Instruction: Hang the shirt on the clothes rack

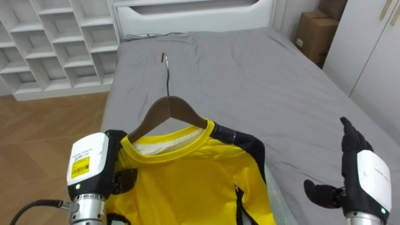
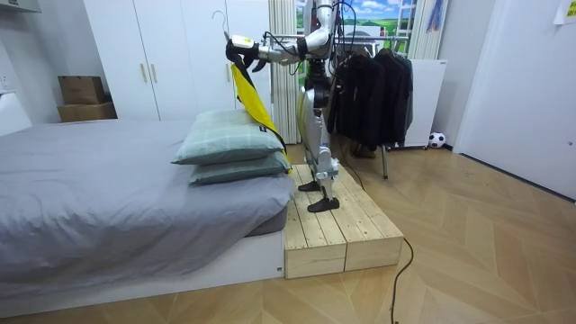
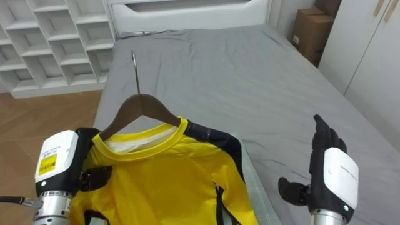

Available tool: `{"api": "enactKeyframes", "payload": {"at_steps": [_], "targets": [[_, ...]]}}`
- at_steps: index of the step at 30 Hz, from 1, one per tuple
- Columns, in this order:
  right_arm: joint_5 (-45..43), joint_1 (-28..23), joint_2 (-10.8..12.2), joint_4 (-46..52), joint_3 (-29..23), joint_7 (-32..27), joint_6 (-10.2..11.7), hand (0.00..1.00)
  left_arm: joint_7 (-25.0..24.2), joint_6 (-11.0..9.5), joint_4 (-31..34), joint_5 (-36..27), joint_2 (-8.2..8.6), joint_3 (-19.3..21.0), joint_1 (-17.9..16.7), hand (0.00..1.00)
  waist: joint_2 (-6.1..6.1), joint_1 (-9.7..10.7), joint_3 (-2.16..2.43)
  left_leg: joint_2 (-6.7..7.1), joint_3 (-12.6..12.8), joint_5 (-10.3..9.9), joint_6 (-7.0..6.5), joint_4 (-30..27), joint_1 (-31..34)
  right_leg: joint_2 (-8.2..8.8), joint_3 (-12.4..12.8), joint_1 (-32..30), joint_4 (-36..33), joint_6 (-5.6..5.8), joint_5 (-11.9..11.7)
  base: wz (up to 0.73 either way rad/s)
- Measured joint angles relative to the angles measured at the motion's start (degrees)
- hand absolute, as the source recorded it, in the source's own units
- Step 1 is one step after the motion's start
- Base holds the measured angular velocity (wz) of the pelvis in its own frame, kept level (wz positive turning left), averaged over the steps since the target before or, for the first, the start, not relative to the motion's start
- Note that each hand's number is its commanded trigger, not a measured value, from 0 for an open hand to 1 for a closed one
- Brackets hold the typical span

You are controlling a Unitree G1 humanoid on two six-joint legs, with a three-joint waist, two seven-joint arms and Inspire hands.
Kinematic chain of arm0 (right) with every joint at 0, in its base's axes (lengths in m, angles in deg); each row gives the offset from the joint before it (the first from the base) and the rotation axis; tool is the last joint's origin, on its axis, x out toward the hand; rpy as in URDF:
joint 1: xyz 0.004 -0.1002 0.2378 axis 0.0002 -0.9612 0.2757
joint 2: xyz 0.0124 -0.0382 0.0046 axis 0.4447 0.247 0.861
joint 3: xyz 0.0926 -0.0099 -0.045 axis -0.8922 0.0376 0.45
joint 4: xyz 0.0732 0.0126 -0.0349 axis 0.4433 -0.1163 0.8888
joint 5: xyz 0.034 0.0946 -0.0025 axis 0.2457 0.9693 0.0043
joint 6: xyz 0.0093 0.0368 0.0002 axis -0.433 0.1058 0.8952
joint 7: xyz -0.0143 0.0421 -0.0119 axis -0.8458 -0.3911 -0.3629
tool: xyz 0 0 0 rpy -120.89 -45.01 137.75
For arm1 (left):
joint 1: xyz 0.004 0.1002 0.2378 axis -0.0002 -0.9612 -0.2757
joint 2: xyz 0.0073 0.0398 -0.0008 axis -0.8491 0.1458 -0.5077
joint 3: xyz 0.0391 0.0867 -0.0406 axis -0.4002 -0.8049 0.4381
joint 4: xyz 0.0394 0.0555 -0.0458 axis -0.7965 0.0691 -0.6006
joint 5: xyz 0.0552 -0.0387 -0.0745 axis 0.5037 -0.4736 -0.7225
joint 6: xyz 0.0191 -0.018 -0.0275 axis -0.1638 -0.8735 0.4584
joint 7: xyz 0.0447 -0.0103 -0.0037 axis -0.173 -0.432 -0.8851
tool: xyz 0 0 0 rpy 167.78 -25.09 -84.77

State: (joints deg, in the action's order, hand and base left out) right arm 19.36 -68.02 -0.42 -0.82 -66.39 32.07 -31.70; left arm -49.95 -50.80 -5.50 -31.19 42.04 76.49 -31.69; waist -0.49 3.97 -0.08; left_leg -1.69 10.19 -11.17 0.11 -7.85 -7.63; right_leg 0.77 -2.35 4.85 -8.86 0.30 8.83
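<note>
left hand (image 1: 94, 165), fingers clenched on the yellow shirt (image 1: 187, 181) draped on a wooden hanger (image 1: 167, 106) above the bed (image 1: 250, 69); right hand (image 1: 364, 176) raised, fingers released.

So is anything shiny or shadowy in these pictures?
Room view: at its right the wooden floor gleams a little, and a dark shadow sits under the edge of the bed. Left eye view: the bed is softly, evenly lit, with faint shadows in its creases; the yellow shirt shows no glare.

A grey bed (image 1: 250, 75) stands between white wardrobes (image 2: 153, 63) and white shelves (image 1: 56, 44).
</note>
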Motion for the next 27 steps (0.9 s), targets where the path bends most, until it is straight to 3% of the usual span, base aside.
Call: {"api": "enactKeyframes", "payload": {"at_steps": [12,18,23,27], "targets": [[-6.74,1.07,-0.27,3.38,3.21,2.79,0.74,0.0,-0.45,-0.1,0.0,1.56,0.05,-2.19,0.07,1.0,-0.15,-1.45,-0.09,-0.02,0.46,0.0,0.0,0.02,0.79,-0.06,0.52,-0.96,-0.02,0.0,0.0,-0.02],[-7.03,1.36,-2.61,3.38,4.38,5.64,0.99,0.0,-1.45,-0.65,0.0,2.66,0.05,-2.25,0.36,1.0,0.01,-2.48,-0.19,-0.02,0.46,0.0,0.0,0.0,0.75,-0.05,0.51,-1.05,-0.18,-0.01,-0.01,0.0],[-6.55,3.45,-3.52,3.38,5.32,9.33,1.27,0.0,-2.36,-1.26,0.0,2.49,0.02,-3.04,0.81,1.0,1.01,-2.55,-0.67,-0.03,0.03,0.0,0.0,0.0,1.0,-0.01,0.05,-0.99,0.05,-0.01,-0.01,0.03],[-6.37,4.64,-3.53,3.38,5.36,11.7,1.84,0.0,-3.9,-1.75,0.01,2.63,-0.06,-3.4,2.04,1.0,1.62,-2.89,-0.68,0.0,-0.08,0.0,0.0,0.01,1.09,0.03,-0.08,-0.97,0.07,-0.01,-0.01,0.02]]}}
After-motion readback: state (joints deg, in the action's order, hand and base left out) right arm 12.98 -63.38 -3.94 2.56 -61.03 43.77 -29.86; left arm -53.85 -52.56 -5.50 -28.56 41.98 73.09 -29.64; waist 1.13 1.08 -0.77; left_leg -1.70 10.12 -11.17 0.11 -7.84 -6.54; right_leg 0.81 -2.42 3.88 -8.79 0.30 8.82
